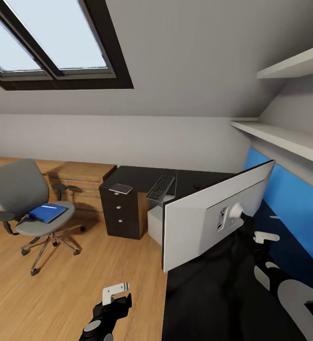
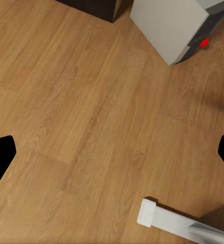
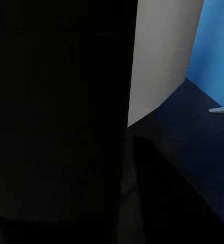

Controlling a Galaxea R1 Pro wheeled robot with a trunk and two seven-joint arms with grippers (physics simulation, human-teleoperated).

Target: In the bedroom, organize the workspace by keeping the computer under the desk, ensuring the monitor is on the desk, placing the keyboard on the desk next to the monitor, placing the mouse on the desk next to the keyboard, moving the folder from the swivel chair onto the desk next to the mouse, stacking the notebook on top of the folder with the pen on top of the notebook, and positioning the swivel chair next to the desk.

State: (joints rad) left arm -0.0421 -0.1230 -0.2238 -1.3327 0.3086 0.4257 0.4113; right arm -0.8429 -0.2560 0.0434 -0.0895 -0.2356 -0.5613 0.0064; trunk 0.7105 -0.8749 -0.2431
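Right now your head view has the monitor [image 1: 213, 218] in the centre-right of the frame, its white back toward you, tilted, over the black desk [image 1: 204, 293]. Your right gripper [image 1: 251, 229] sits at the monitor's rear mount, right of centre, but its fingers are hidden in dark shapes, so you cannot tell whether they are clenched on the stand or released. In the right wrist view a pale panel of the monitor [image 3: 163, 61] stands against the blue wall [image 3: 219, 51]; everything else there is too dark to read.

Your left gripper [image 1: 115, 296] hangs low at the bottom centre of the head view, over the wooden floor [image 1: 57, 293]. In the left wrist view its dark fingertips [image 2: 0, 157] sit at the two side edges, spread wide with nothing between them.

The computer [image 2: 178, 25] shows at the upper right of that view, standing on the floor with a red light on its front. The keyboard [image 1: 160, 187] lies on the desk, just behind the monitor's upper left corner. A notebook [image 1: 121, 188] rests on the dark drawer unit [image 1: 121, 215]. At the left, the swivel chair [image 1: 26, 199] stands well apart from the desk, with the blue folder [image 1: 46, 212] on its seat.
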